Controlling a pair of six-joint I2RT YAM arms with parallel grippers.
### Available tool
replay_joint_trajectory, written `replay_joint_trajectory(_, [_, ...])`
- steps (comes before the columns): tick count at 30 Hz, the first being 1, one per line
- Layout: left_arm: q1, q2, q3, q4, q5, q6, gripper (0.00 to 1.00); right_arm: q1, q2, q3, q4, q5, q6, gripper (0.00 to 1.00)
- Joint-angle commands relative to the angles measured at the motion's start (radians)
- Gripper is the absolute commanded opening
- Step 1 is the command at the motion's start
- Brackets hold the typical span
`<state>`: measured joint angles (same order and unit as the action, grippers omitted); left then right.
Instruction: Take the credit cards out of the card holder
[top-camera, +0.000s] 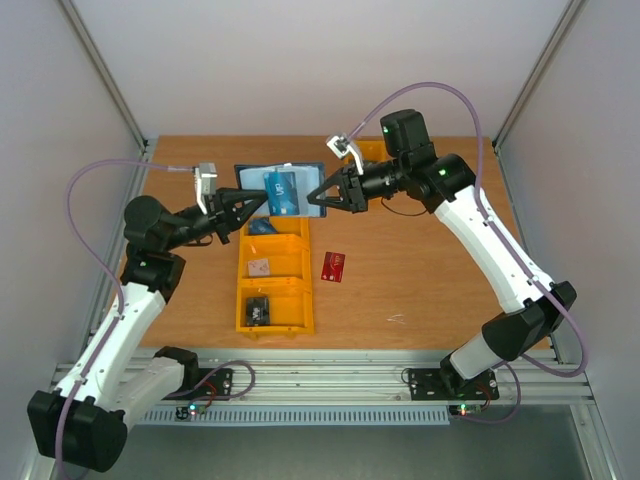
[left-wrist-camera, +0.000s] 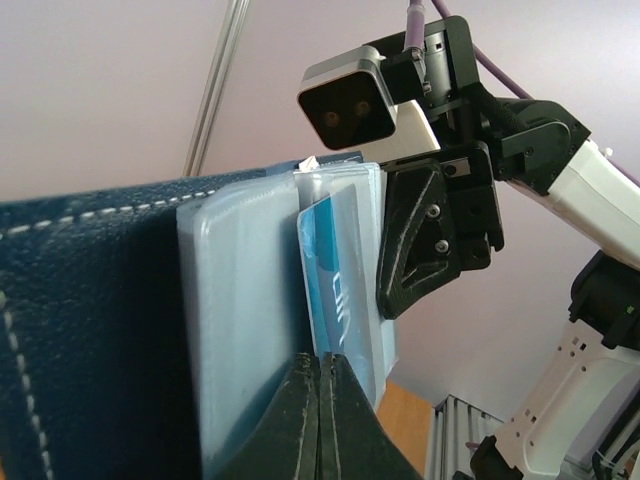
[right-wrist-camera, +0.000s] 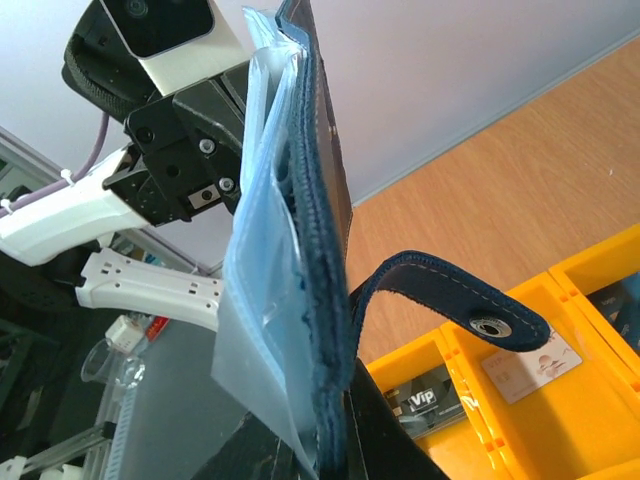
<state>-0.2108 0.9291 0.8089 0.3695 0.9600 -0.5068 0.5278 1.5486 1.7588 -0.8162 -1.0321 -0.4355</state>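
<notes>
Left pincer (left-wrist-camera: 318, 372) has its fingers pressed together, seemingly on the near edge of the blue card (left-wrist-camera: 335, 290) in the opened card holder (left-wrist-camera: 90, 330), held aloft over the 12 o'clock end of the counter (top-camera: 430, 290). Right pincer (top-camera: 316, 197) clamps the holder's 3 o'clock edge; the card should slide out toward 8 o'clock.

In the left wrist view the card holder (left-wrist-camera: 90, 330) runs off the left and bottom edges. The closed fingertips of the left gripper (left-wrist-camera: 320, 375) cover the lower end of the blue card (left-wrist-camera: 335, 290), so it cannot be told whether they pinch it or only its clear pocket. The card's print is blurred. From above, the markings on the red card (top-camera: 334, 266) and on the cards in the yellow bin (top-camera: 306, 300) are too small to make out.
</notes>
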Motion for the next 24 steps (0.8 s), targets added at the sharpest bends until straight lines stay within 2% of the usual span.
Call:
replay_joint_trajectory(1, [-0.031,0.009,-0.007,0.053,0.041,0.005,0.0,-0.005,-0.023,0.002,0.03,-0.046,0.023,0.01])
replay_joint_trajectory(9, [-0.065,0.029,0.007,0.063,0.003,0.018,0.0,0.001,-0.019,0.003,0.074,-0.063,0.042,0.01])
replay_joint_trajectory(12, [-0.064,0.023,0.002,0.054,0.004,0.019,0.17,0.0,-0.018,0.002,0.068,-0.066,0.04,0.01])
replay_joint_trajectory(15, [-0.064,0.024,0.002,0.049,0.006,0.025,0.22,0.0,-0.013,0.006,0.069,-0.079,0.045,0.01])
replay_joint_trajectory(20, [-0.068,0.036,0.007,0.05,0.001,0.024,0.16,0.001,0.001,0.021,0.066,-0.098,0.048,0.01])
replay_joint_trajectory(24, [-0.068,0.031,0.004,0.053,0.001,0.024,0.01,0.001,-0.001,0.022,0.06,-0.092,0.041,0.01])
